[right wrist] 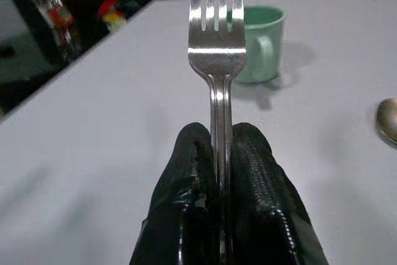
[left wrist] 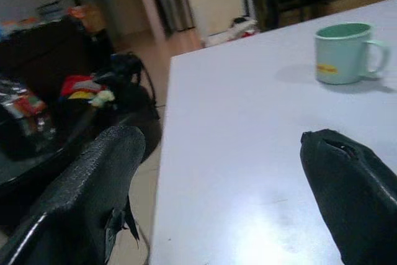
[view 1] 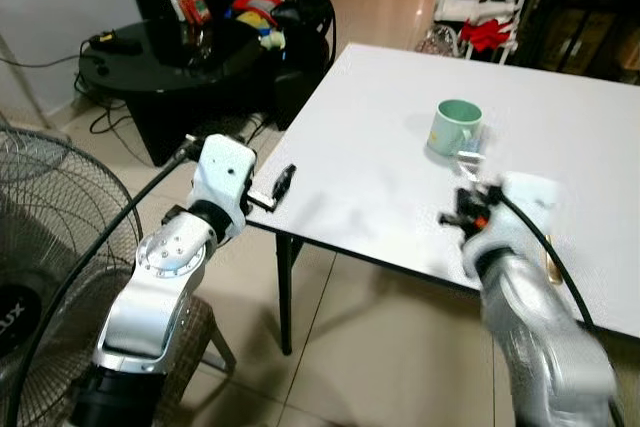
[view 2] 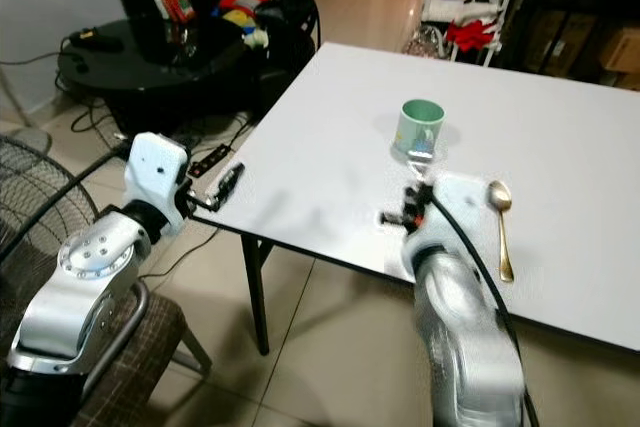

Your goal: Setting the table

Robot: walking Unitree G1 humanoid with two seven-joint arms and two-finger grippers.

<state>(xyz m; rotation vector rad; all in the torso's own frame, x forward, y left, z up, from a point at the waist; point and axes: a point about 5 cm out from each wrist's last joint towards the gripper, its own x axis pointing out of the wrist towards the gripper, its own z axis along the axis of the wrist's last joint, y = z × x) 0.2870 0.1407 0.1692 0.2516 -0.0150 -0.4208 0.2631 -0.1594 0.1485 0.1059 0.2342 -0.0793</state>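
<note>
The right gripper [right wrist: 217, 153] is pinching a fork [right wrist: 216, 48] over the white table [view 1: 370, 167], near a green mug [view 1: 456, 127]. The left gripper [left wrist: 236, 178] is standing wide open at the table edge, beside a cluttered black table [view 1: 170, 57].

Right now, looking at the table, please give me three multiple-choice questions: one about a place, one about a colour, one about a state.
1. Where does the spoon lie?
A. inside the mug
B. on the white table, to the right of the right hand
C. on the floor

2. What colour is the mug?
A. pale green
B. red
C. black

3. What is the state of the right hand?
A. open and empty
B. shut on the spoon
C. shut on the fork

Answers:
1 B: the right eye view shows the spoon flat on the tabletop beside the right arm.
2 A: the mug is pale green in both eye views.
3 C: the right wrist view shows both black fingers pressed on the fork's handle, while the left hand is open at the table edge.
</note>
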